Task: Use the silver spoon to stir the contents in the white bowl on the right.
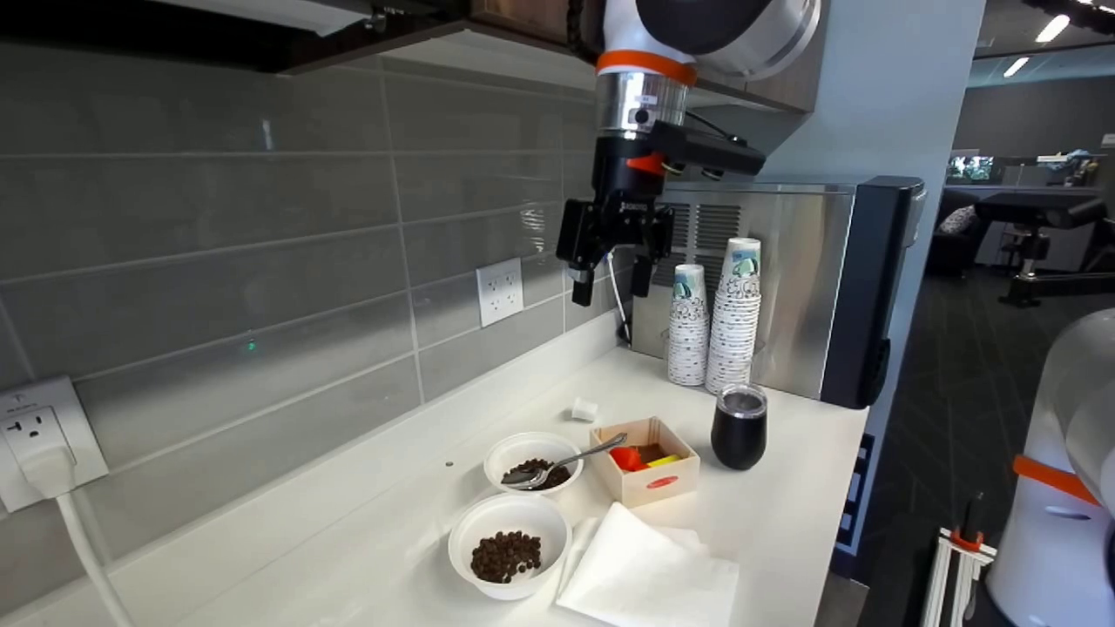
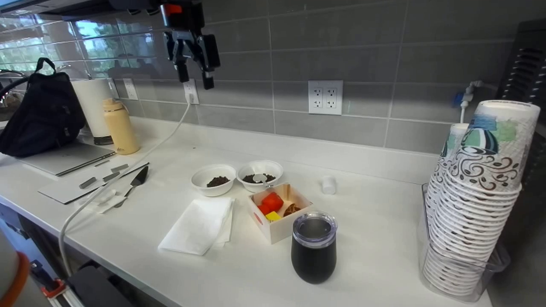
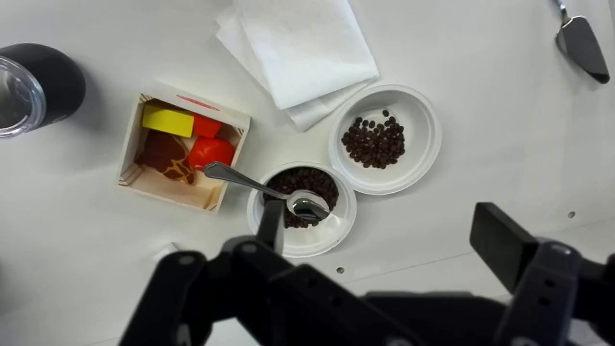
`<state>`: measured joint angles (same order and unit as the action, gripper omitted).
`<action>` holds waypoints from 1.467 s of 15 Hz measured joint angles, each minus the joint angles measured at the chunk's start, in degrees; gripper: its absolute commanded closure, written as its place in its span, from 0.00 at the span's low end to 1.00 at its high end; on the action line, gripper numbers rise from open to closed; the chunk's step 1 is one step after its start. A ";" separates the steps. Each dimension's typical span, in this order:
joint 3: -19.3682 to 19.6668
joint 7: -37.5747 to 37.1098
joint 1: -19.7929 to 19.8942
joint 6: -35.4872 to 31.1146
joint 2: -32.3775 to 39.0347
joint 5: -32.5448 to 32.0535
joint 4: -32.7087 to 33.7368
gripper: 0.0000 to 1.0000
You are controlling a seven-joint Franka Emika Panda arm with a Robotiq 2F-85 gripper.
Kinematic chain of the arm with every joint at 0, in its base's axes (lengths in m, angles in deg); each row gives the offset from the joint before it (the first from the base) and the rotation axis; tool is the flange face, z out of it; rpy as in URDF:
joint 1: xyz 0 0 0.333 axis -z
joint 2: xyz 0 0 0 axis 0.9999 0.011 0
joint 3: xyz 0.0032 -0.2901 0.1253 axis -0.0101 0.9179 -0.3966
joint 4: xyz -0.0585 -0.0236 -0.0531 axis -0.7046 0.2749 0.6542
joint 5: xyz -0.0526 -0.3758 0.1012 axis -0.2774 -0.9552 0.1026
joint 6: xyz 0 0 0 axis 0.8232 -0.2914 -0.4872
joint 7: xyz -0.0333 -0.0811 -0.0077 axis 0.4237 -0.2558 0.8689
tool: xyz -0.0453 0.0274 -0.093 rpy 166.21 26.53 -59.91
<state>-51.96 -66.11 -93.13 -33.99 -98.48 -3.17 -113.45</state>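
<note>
The silver spoon (image 1: 557, 467) lies across the white bowl (image 1: 510, 453), its scoop on the dark beans and its handle sticking out over the wooden box. In an exterior view the spoon (image 2: 259, 178) is partly hidden by the box, and its white bowl (image 2: 261, 165) stands beside a like bowl (image 2: 203, 175) with fewer beans. The wrist view shows the spoon (image 3: 307, 204) and the white bowl (image 3: 317, 242) behind one finger. My gripper (image 1: 611, 287) is open and empty, high above the counter; it also shows from the opposite side (image 2: 196, 79) and in the wrist view (image 3: 384, 230).
The wooden box (image 1: 640, 495) with toy food stands against the bowl's side. A black tumbler (image 1: 739, 435), folded napkins (image 1: 649, 570), a small white cap (image 1: 584, 409) and stacked paper cups (image 1: 733, 322) are around. The tiled wall runs behind; cabinets (image 1: 523, 22) hang overhead. A cake server (image 3: 584, 48) lies farther off.
</note>
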 measured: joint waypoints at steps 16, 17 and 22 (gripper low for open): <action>13.38 16.93 1.86 -3.06 -3.38 1.17 -13.01 0.00; 14.59 18.93 1.83 -4.70 -1.90 2.20 -13.04 0.00; 16.75 27.54 0.72 -12.89 8.81 7.66 -11.03 0.00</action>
<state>-35.20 -38.57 -92.41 -46.89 -89.67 4.48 -124.48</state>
